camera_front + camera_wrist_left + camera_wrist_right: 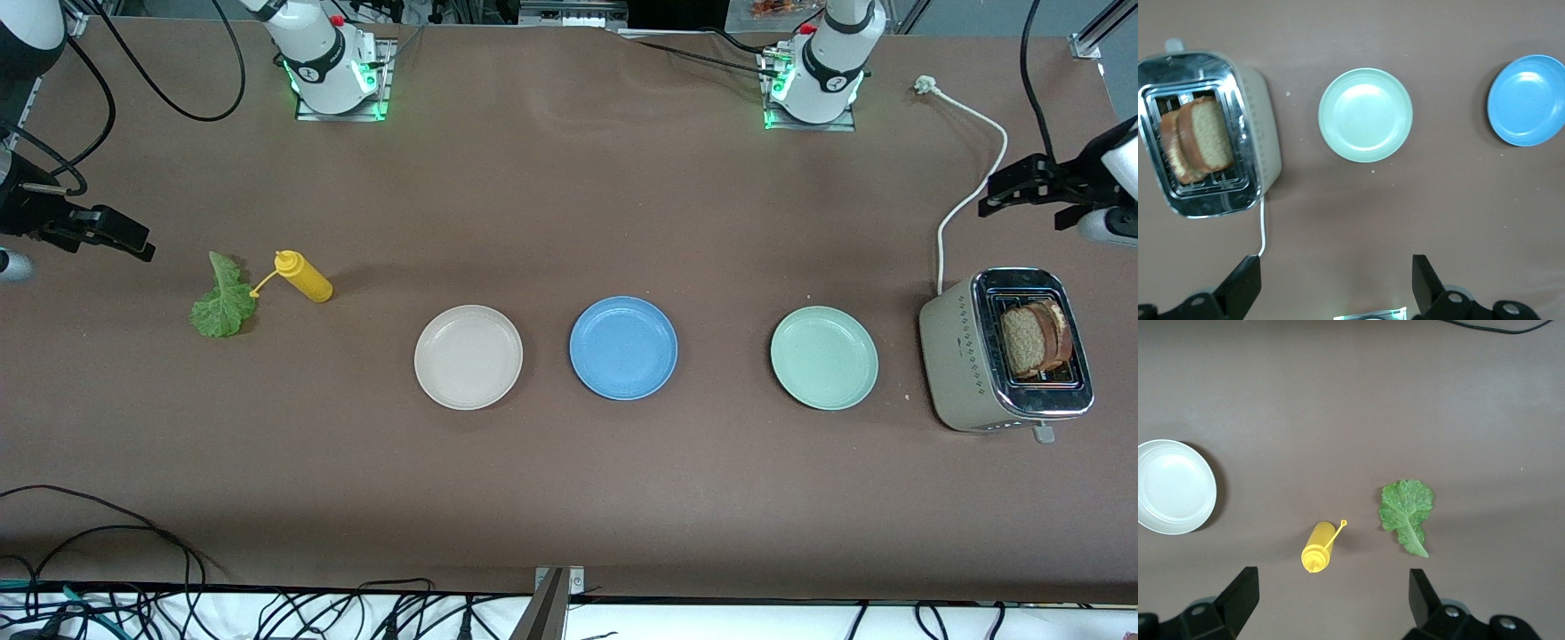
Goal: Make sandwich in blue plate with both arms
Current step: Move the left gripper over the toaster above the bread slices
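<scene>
A flat, matte brown table (569,222) carries everything. Two glossy white arms with dark joints rise from bases along its edge, both raised, the left one moving and the right one still. The left gripper (1337,287) hangs over the table near the toaster at the left arm's end, its black fingers (1245,283) spread wide around nothing. The right gripper (1331,603) hangs over the right arm's end above the lettuce and bottle, its jaws just as wide and just as empty.

One boxy beige toaster (956,356) with a shiny chrome top stands at the left arm's end, and a white cord (969,191) trails from it. Two square brown bread slices (1036,338) with darker crusts stand upright in its slots, leaning together.

Three round, shallow, matte plates with raised rims sit in a row: a pale green plate (824,357) nearest the toaster, the blue plate (623,348) in the middle, bare, and a cream-white plate (468,356) toward the right arm's end.

One smooth yellow squeeze bottle (307,276) stands upright, cap dangling. Just beside it lies one ruffled green lettuce leaf (222,302).
</scene>
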